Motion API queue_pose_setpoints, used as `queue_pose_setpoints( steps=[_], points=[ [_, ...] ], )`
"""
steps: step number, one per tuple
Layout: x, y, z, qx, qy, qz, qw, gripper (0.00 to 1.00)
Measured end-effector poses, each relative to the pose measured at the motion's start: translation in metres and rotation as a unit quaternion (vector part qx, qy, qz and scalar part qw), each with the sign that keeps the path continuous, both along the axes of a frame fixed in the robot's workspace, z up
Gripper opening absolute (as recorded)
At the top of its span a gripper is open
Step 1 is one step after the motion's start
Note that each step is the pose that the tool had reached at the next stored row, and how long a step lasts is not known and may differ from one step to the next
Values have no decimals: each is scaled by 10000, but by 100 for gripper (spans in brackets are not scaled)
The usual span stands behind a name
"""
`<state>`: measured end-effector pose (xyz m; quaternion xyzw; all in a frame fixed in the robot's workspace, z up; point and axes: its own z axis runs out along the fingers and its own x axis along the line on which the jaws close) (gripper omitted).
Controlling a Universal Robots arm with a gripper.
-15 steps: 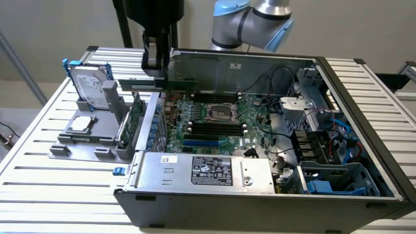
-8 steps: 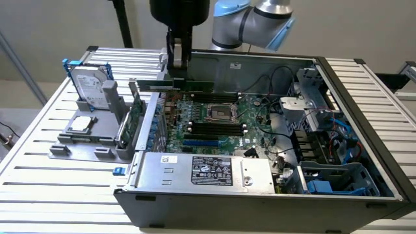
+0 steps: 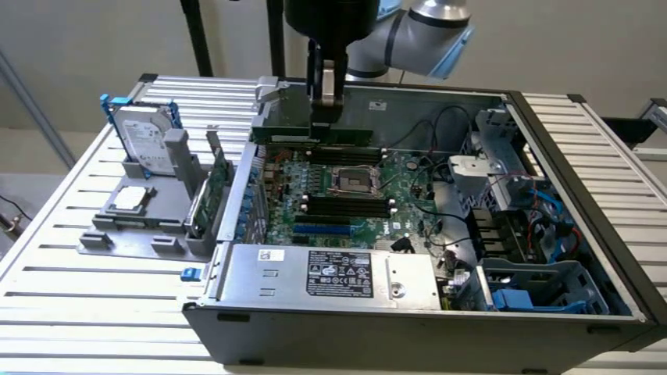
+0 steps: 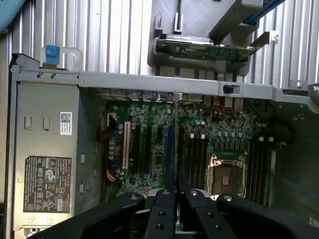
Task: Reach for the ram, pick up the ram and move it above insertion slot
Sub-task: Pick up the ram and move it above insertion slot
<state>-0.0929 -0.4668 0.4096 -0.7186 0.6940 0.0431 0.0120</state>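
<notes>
My gripper is shut on the ram, a long thin green stick held level and lengthwise above the back part of the open computer case. In the wrist view the two black fingers press together on the ram, which shows edge-on as a thin line over the motherboard. Below it lie the black memory slots beside the CPU socket. The same slots run parallel to the held stick in the wrist view. The ram hangs clear of the board, touching nothing.
A grey fixture on the slatted table at the exterior view's left holds a hard drive, a green expansion card and a small chip. The power supply fills the case's near side; cables and a drive cage crowd its right.
</notes>
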Motion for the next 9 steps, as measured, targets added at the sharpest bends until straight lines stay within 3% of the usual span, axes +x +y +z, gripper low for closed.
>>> queue_pose_setpoints(
  steps=[9],
  points=[
    [237, 149, 0, -32, 0, 0, 10000, 13]
  ],
)
